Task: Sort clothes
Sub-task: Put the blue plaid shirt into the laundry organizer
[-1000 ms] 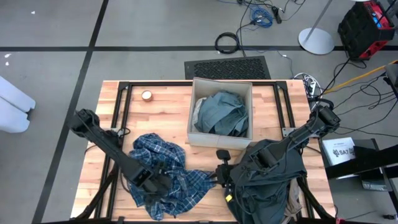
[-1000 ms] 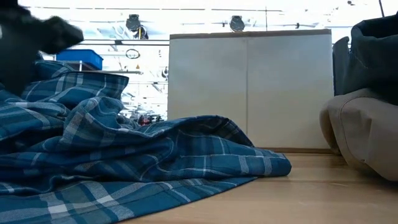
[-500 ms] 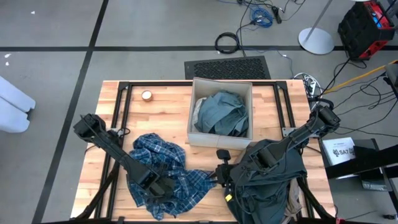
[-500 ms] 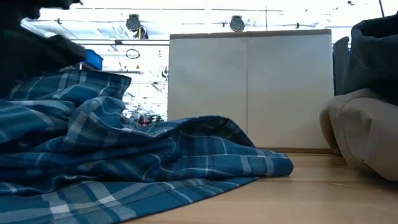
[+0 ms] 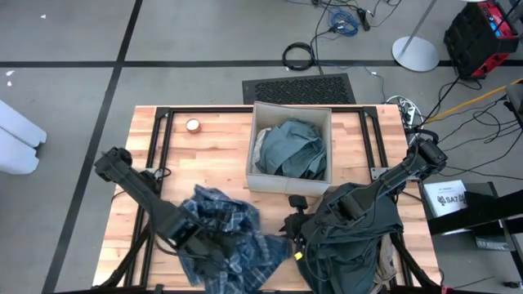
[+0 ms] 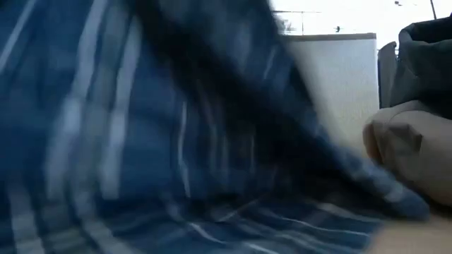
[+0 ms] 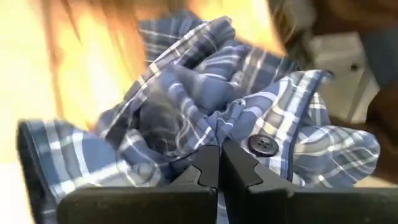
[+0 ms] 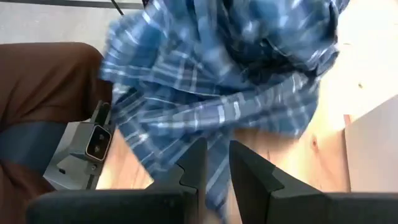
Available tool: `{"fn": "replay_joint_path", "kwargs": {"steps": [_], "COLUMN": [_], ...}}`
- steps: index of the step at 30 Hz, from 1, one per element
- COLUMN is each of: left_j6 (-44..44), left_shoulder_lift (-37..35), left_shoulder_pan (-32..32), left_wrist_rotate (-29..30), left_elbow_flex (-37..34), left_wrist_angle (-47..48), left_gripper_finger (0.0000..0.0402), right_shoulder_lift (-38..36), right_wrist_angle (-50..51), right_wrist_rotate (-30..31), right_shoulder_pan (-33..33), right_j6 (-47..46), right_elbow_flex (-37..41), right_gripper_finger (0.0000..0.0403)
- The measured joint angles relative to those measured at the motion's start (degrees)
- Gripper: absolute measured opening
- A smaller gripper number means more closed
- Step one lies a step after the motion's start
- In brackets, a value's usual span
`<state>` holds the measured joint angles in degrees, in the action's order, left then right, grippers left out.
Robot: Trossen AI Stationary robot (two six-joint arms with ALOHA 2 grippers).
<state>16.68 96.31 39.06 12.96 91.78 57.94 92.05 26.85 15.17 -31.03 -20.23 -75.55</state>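
Note:
The blue-and-white plaid shirt [image 5: 233, 237] lies crumpled on the near left of the table, and my left gripper [image 5: 204, 247] is shut on it. In the low view the plaid shirt [image 6: 155, 127] fills most of the picture, blurred. The dark grey-green garment [image 5: 355, 224] lies beneath my right arm, above a khaki tan garment [image 6: 409, 155]. My right gripper [image 8: 214, 165] stands at the plaid's right edge, its fingers a little apart with nothing between them. A teal-green garment [image 5: 290, 147] lies in the beige box [image 5: 255, 175]. My left gripper pinches a bunched fold of the plaid shirt [image 7: 211, 134] between its two fingers, beside a dark button [image 7: 262, 144]. Several gathered layers rise around the fingertips. The fingers come from above, slanting down. Much of the shirt still lies on the table.
The beige box stands at the table's far middle. A small round roll [image 5: 193, 125] sits at the far left. Bare wood [image 5: 204, 151] shows between the roll and the plaid shirt. A dark part of the other arm [image 8: 50, 118] shows in the right wrist view.
My left gripper has shut on the plaid shirt and shifted slightly toward the near edge. The shirt has bunched together, its far part drawn in toward the gripper. It has risen in front of the low camera, where it had lain flat.

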Motion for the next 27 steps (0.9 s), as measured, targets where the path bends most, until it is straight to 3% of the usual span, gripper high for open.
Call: {"fn": "replay_joint_path", "kwargs": {"steps": [5, 10, 13, 19, 27], "left_j6": [-2.0, -2.0, -1.9, -1.1, -1.0], "left_shoulder_lift": [-2.0, -3.8, -5.1, -7.3, -10.5], "left_shoulder_pan": [1.1, 1.2, 0.8, 0.7, 0.7], "left_wrist_rotate": [3.7, 7.4, 8.5, 8.5, 13.1], "left_elbow_flex": [10.1, 14.7, 15.1, 15.1, 15.1], "left_wrist_angle": [4.7, 10.4, 14.4, 16.1, 15.9], "left_gripper_finger": [0.0003, 0.0002, 0.0002, 0.0002, 0.0002], "right_shoulder_lift": [0.5, 0.6, 0.6, 1.1, 7.0], "right_wrist_angle": [-4.1, -8.2, -10.1, -9.5, -12.9], "right_wrist_rotate": [0.2, 0.9, 4.0, 15.9, 16.4], "right_shoulder_pan": [-0.7, -2.3, -4.0, -6.6, -5.7], "right_j6": [2.7, 7.8, 11.0, 13.2, 14.8], "right_elbow_flex": [0.0, 0.0, 0.0, 0.0, 0.0], "right_gripper_finger": [0.0054, 0.0054, 0.0054, 0.0054, 0.0055]}}
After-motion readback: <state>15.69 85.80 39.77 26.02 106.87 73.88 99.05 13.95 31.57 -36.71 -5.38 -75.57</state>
